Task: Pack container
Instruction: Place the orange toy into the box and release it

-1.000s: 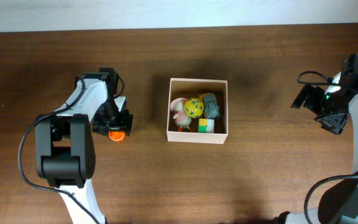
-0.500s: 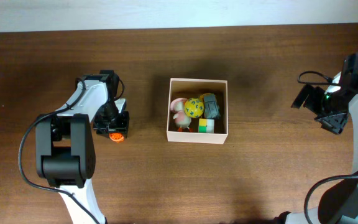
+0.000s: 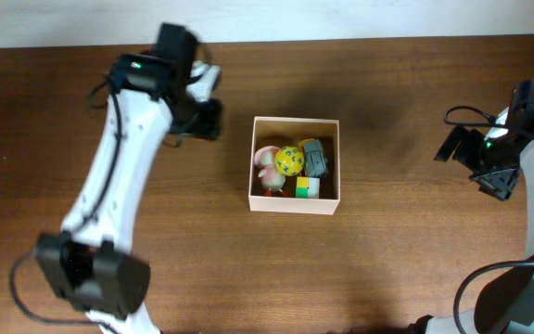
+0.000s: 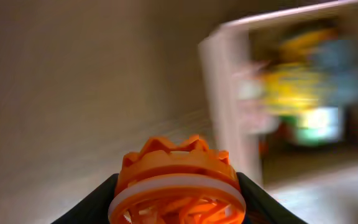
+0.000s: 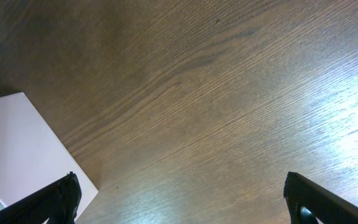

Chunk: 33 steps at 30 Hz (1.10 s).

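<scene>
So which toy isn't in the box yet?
The orange toy, pinched in the left gripper outside the box. The yellow ball, pink toy, grey toy and little cube all lie inside it.

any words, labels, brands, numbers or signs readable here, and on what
No text can be read in any view.
White-walled square cardboard box: bare walls, no label.
Orange ridged plastic toy held in the left tool: no lettering.
Toys in the box: too small, and blurred in the left wrist view.
</scene>
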### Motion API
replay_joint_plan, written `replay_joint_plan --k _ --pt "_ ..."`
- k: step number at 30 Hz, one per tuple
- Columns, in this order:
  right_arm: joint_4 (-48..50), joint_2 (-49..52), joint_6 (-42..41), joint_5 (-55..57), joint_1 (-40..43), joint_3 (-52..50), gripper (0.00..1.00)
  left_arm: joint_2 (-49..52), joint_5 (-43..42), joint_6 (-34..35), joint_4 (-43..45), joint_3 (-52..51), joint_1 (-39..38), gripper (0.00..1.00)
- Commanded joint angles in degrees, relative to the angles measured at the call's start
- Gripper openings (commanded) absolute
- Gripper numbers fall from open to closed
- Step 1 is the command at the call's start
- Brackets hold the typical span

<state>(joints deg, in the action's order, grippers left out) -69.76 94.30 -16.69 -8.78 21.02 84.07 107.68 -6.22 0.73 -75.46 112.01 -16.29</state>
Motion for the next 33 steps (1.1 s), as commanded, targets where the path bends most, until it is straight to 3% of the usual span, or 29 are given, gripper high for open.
replay_joint_plan --k 1,11,17,20,25,33 --pt "0.17 0.04 0.15 -0.50 0.35 -0.31 0.99 -0.46 -1.51 -0.09 0.26 0.26 -6.60 0.46" --pt "0.17 0.04 0.15 -0.50 0.35 -0.31 0.99 8.24 -1.55 1.44 6.36 -4.92 -20.48 0.45" --pt "0.17 0.04 0.15 -0.50 0.35 -0.31 0.99 14.62 -1.49 1.44 9.07 -5.16 -24.57 0.47" --pt "0.17 0.04 0.15 -0.50 0.35 -0.31 0.99 15.23 -0.83 1.44 10.01 -5.14 -24.68 0.70" --pt "0.20 0.04 0.15 -0.50 0.35 -0.31 0.99 13.53 1.55 1.42 7.67 -1.22 -23.26 0.93" --pt "0.17 0.04 0.15 -0.50 0.35 -0.31 0.99 7.78 4.20 1.46 -7.52 14.21 -15.32 0.99"
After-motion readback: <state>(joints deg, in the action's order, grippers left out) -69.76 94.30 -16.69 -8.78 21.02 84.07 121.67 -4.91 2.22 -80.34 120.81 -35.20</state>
